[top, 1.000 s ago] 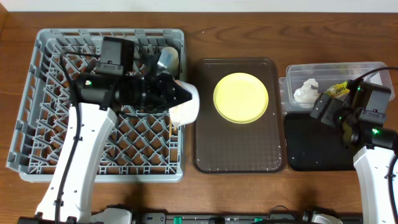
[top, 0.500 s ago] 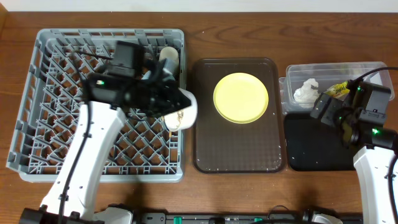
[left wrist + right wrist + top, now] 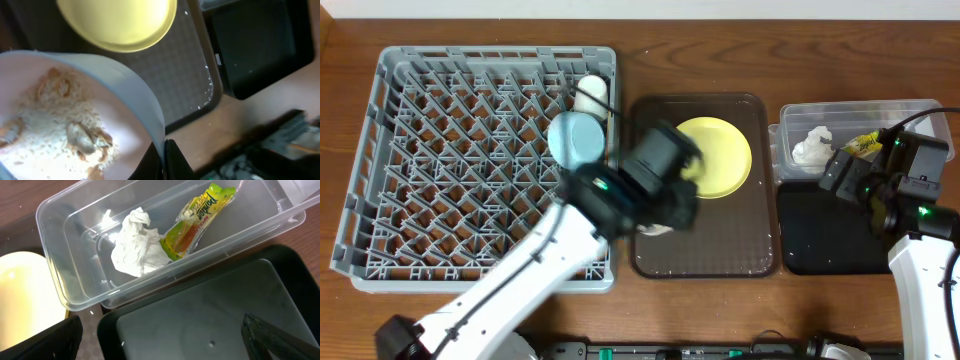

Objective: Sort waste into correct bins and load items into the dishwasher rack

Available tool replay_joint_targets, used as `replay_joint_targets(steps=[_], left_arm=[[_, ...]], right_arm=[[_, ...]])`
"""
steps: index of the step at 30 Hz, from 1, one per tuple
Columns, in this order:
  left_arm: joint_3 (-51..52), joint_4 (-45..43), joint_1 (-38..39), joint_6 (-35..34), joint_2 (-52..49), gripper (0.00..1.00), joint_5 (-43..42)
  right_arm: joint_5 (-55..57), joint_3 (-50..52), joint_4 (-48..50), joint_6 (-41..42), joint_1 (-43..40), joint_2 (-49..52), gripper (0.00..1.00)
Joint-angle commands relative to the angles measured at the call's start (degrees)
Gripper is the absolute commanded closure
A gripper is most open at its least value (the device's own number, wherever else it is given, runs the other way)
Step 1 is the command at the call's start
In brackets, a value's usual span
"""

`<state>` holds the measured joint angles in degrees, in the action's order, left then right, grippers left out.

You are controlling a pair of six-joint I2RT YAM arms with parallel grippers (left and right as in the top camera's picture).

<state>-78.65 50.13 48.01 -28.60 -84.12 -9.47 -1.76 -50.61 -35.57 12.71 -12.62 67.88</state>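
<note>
My left hand (image 3: pixel 166 161) pinches the white bowl (image 3: pixel 115 95) by its rim, rice scraps (image 3: pixel 55 125) inside; the yellow plate (image 3: pixel 117 22) lies flat just beyond. Ahead of my right hand (image 3: pixel 160 345), the crumpled napkin (image 3: pixel 136 242) and wrapper (image 3: pixel 197 220) lie in the clear tub (image 3: pixel 65 215).

This looks like a robotics lab bench set up as a dish-clearing station. A plain brown wooden tabletop (image 3: pixel 720 310) has a white-and-black left robot arm (image 3: pixel 510 290) and a matching right robot arm (image 3: pixel 920 290) rising from its near edge. A large square grey plastic dishwasher rack (image 3: pixel 420 150) sits on the left, with a brown rectangular serving tray (image 3: pixel 710 245) in the middle. At far right is a clear plastic rectangular tub (image 3: pixel 920 105), and a shallow black rectangular tray (image 3: pixel 820 245) lies just nearer.
</note>
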Motion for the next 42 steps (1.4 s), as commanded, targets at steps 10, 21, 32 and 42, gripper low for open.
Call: replay_joint_targets(steps=[10, 21, 32, 42], left_arm=[[-0.33, -9.88, 15.69, -2.12, -17.22, 0.94, 19.87], [-0.61, -12.63, 15.67, -2.1, -19.76, 0.47, 19.82], [-3.78, -2.62, 5.84, -1.75, -4.72, 0.47, 22.84], [-3.76, 9.11, -22.16, -1.73, 17.38, 0.16, 25.0]], right_arm=[[-0.2, -0.28, -0.11, -0.79, -0.07, -0.52, 0.01], [-0.2, -0.28, -0.11, -0.79, -0.07, -0.52, 0.01], [-0.2, -0.28, -0.11, -0.79, -0.07, -0.52, 0.01], [-0.2, -0.28, -0.11, -0.79, -0.07, -0.52, 0.01]])
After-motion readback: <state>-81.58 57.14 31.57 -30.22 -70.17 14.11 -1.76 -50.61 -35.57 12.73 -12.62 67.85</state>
